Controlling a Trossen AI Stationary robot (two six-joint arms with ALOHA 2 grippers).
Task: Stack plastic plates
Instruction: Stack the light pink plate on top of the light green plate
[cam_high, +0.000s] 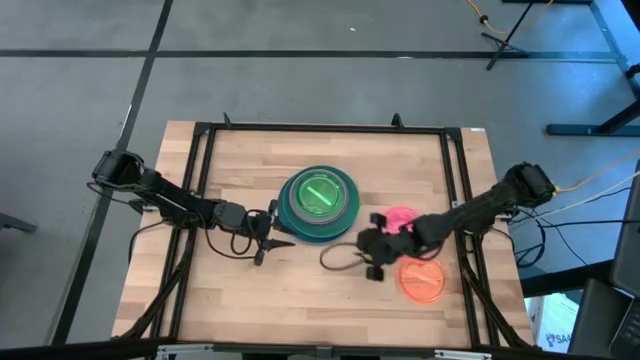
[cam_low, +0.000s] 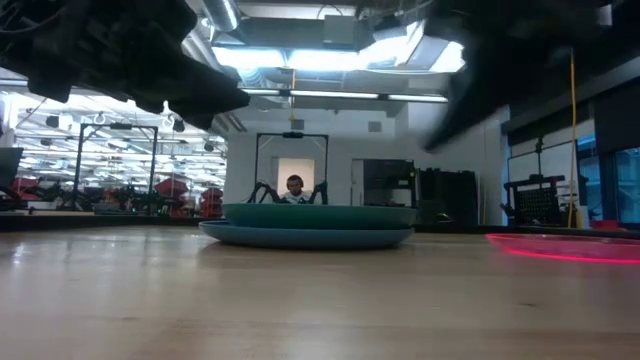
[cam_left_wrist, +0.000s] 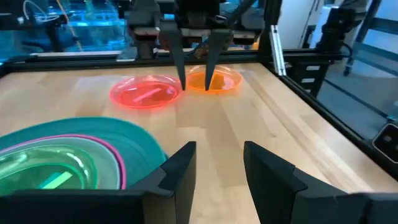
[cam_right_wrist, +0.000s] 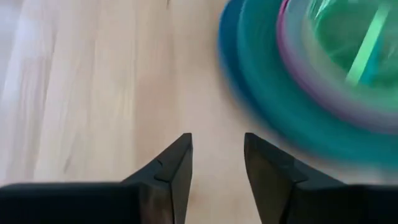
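Note:
A stack of plastic plates (cam_high: 318, 203) sits mid-table: a lime translucent plate on top, magenta and teal rims under it, a blue plate at the bottom. The stack also shows in the low view (cam_low: 310, 225) and the left wrist view (cam_left_wrist: 74, 165). A pink translucent plate (cam_high: 402, 215) and an orange one (cam_high: 422, 280) lie flat on the wood to the stack's right. My left gripper (cam_high: 274, 230) hovers open just left of the stack. My right gripper (cam_high: 366, 247) is open above bare wood between the stack and the pink plate (cam_left_wrist: 144, 92), fingers pointing down.
A black frame (cam_high: 203, 160) runs around the tabletop. Bare wood lies along the near edge and in the far corners. A cable loop (cam_high: 335, 258) hangs by the right gripper. Beyond the table, a person sits in the room (cam_low: 294, 186).

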